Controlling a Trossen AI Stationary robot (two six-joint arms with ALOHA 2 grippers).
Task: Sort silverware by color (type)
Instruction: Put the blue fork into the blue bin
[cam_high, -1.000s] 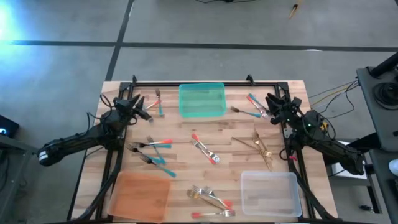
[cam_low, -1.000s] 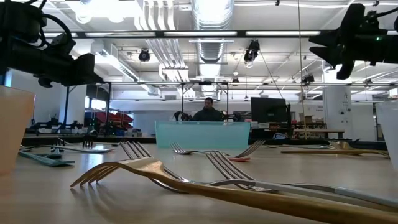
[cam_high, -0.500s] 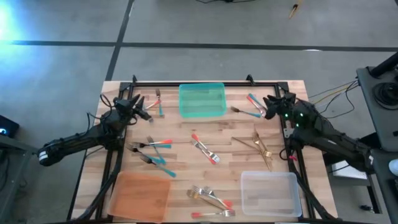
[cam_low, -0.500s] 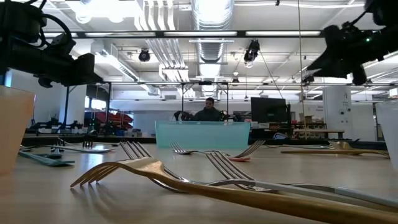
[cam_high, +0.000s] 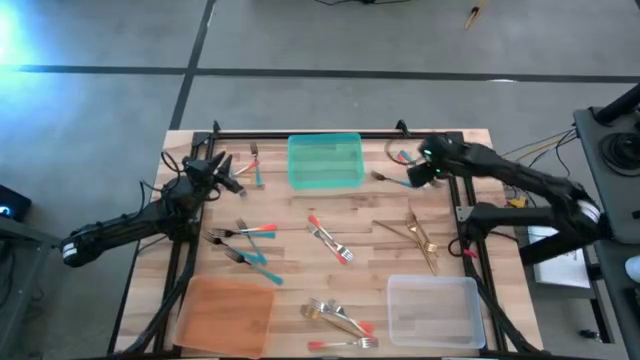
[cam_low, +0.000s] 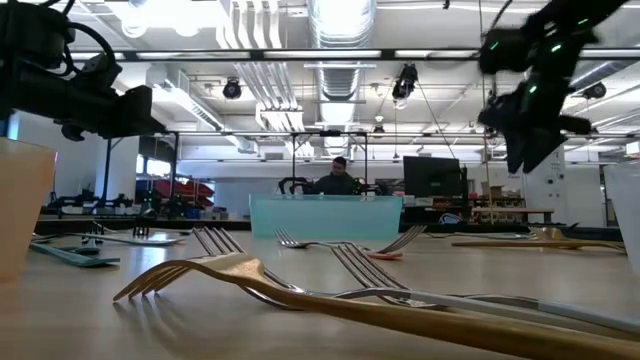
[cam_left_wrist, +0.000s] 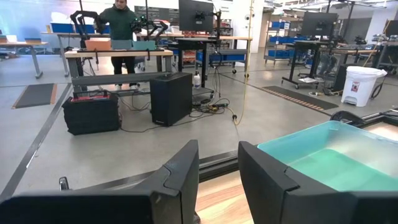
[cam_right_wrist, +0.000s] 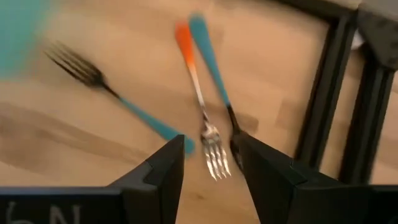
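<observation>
Just right of the translucent teal plastic tray (cam_high: 325, 161), the right gripper (cam_right_wrist: 210, 163) hangs empty, jaws parted, above a red-handled fork (cam_right_wrist: 199, 102) lying between two teal-handled forks (cam_right_wrist: 118, 96), all blurred. The left gripper (cam_left_wrist: 217, 168), left of the tray, holds nothing, fingers apart.

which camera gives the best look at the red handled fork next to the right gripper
The right wrist view: the red-handled fork lies in plain sight between the right gripper's open fingers, beside two teal-handled forks. The high view shows it only as a sliver at the gripper. The low view and the left wrist view do not show it.
</observation>
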